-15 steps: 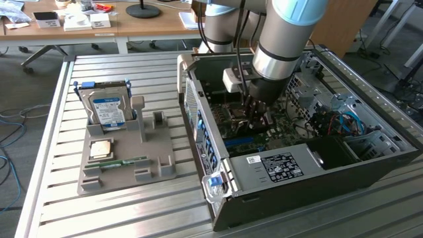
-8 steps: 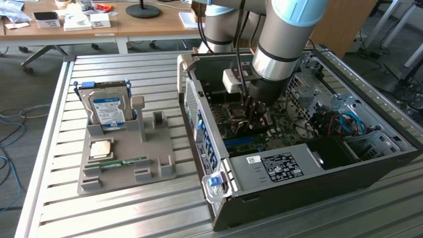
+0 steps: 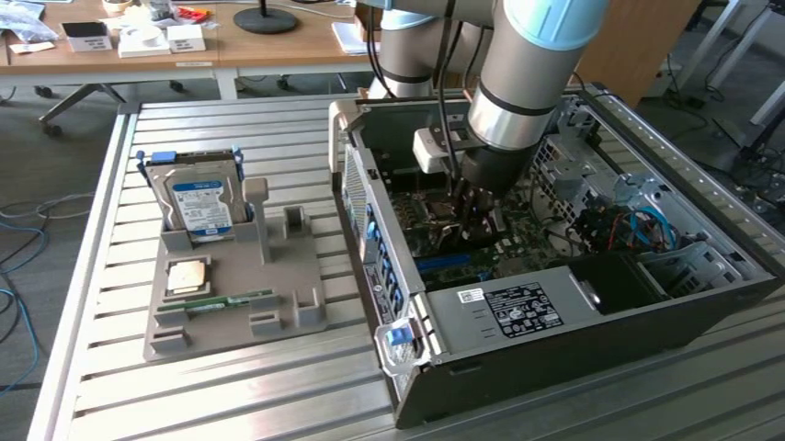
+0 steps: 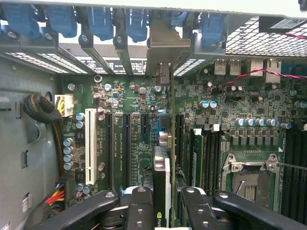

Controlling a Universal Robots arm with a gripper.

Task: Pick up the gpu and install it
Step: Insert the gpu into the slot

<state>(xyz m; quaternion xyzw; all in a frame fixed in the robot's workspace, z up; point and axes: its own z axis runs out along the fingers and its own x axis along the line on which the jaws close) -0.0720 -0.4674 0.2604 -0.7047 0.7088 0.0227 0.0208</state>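
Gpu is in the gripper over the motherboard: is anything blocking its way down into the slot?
Nothing visible does. The gripper holds the gpu edge-on above the motherboard, and the neighbouring slots are bare. The slot right under the card is hidden by the card itself.

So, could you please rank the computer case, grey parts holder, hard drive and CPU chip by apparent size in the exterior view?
Largest to smallest:
1. computer case
2. grey parts holder
3. hard drive
4. CPU chip
The gaps are plain; nearness to the camera changes nothing.
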